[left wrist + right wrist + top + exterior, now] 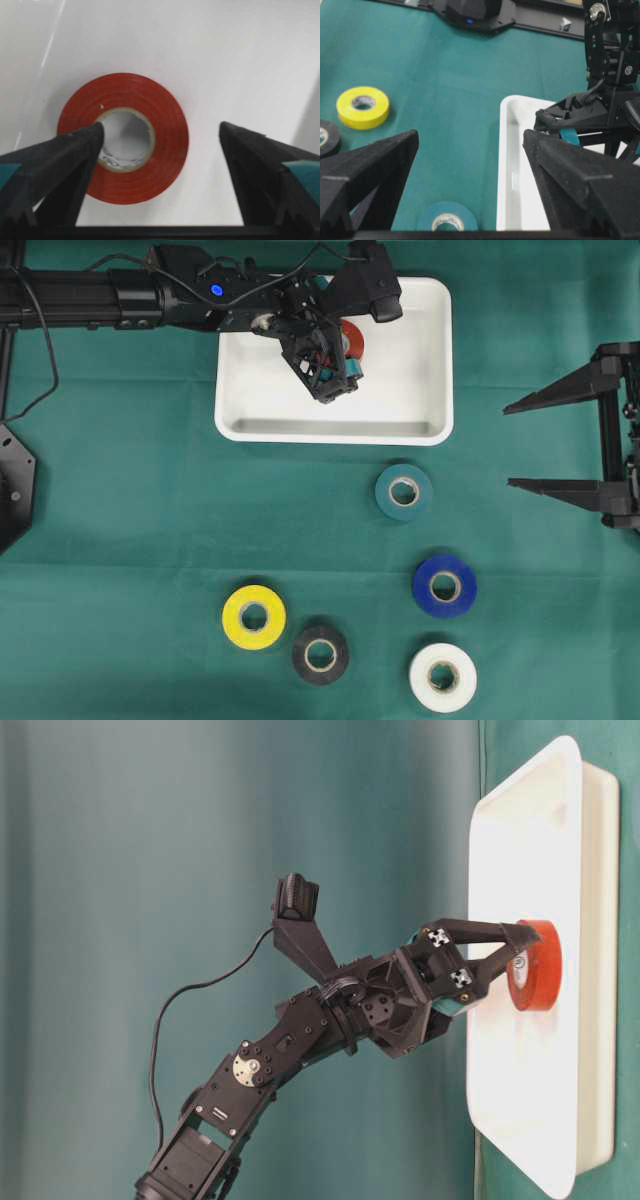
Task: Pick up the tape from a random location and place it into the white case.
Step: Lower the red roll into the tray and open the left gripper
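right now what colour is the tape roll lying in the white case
Red tape roll, with a pale inner core, lying in the white case. The left wrist view shows it best.

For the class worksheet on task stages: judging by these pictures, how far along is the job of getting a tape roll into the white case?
Done: the red tape lies flat in the white case. In hand: the left gripper stands open over it, one finger at the roll's hole, no grip. Left: only to lift that arm clear. Five other rolls sit on the green cloth; the right gripper waits open.
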{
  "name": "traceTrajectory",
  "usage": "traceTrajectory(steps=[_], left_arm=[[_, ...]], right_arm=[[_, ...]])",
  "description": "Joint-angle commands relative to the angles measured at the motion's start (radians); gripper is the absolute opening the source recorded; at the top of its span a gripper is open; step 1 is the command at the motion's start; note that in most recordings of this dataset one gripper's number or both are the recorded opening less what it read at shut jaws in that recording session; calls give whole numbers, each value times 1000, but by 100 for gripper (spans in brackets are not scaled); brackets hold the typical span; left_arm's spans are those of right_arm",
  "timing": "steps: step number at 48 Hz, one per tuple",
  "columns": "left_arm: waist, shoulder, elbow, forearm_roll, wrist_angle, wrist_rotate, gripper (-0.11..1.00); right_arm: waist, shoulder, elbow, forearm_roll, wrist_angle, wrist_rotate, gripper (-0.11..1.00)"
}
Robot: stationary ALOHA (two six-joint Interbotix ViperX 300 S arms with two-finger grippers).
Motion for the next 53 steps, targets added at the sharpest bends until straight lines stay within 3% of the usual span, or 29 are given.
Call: traceTrajectory(steps=[1,29,43,53], left_arm=[[0,-26,-18,0,-2,2,95],[-25,-216,-78,5,161,9,95],[-26,-229,-72,2,166,29,95],[-77,-235,-57,2,166,29,95]], right_arm=[[-2,5,-28,-2,-5,-2,90],[-2,3,-32,-2,-3,-2,90],[-2,3,-34,-2,-3,-2,90],[-2,3,-34,-2,-3,-2,90]])
